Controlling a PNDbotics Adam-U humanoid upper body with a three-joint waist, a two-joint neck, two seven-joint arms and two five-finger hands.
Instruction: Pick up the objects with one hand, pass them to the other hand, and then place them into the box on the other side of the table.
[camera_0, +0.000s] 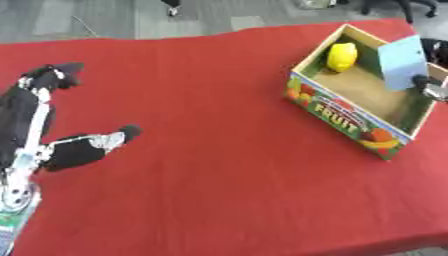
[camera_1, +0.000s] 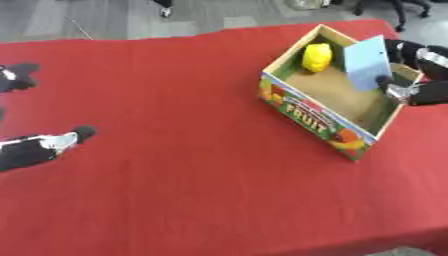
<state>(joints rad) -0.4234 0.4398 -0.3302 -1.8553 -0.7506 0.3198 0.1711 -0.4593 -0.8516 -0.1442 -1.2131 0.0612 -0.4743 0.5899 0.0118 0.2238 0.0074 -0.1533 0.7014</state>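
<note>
While the right hand (camera_1: 411, 75) pinched the light-blue block (camera_1: 367, 62) over the fruit box (camera_1: 306, 115), placement was underway; release came next. The left hand (camera_0: 66, 120) rested open.

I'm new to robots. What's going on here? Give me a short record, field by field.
Table: red cloth
Box: open cardboard fruit box on the robot's right side
In box: yellow fruit at the far corner
Right hand: at the box's far rim, holding a light blue block upright over the inside
Left hand: low over the cloth at the left, holding nothing
Stage: block about to go into the box
</note>
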